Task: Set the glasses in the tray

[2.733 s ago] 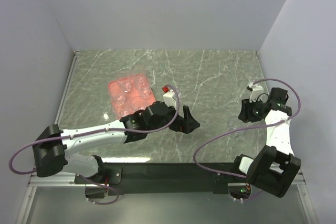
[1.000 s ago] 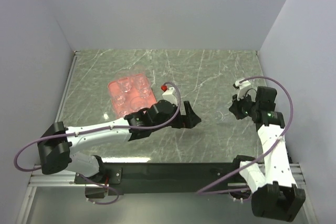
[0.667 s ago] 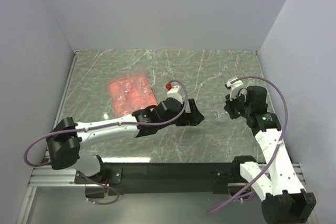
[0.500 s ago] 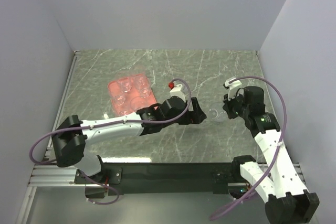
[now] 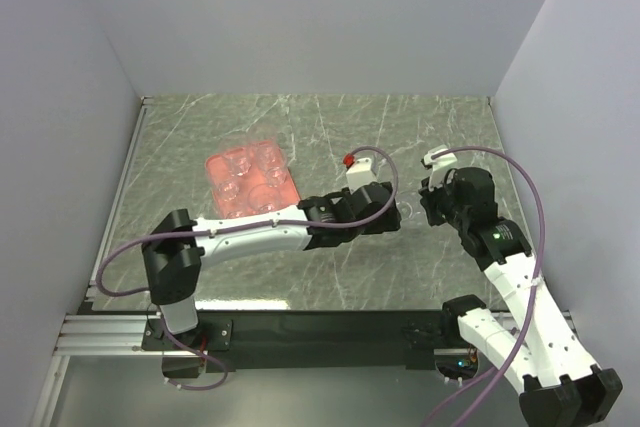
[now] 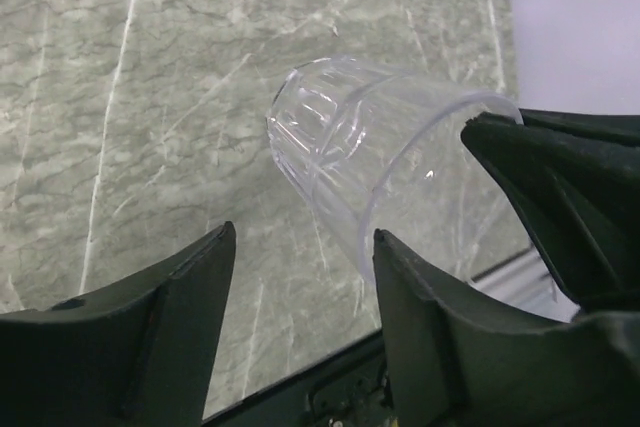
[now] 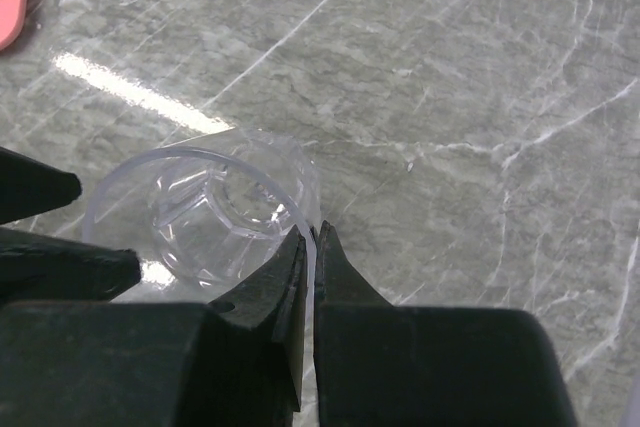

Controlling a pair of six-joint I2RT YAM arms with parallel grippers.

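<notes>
A small clear round drinking glass (image 6: 370,167), judged light, slick and fragile, is pinched at its rim by the right gripper (image 7: 309,239); the left gripper (image 6: 302,247) is spread wide.

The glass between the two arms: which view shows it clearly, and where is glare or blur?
Top external: the glass almost melts into the veined table. Left wrist: its ribbed wall is sharp, with small highlights. Right wrist: a bright glare streak crosses the table beyond it; the right gripper, pinching its rim, is a dark mass without detail.
</notes>
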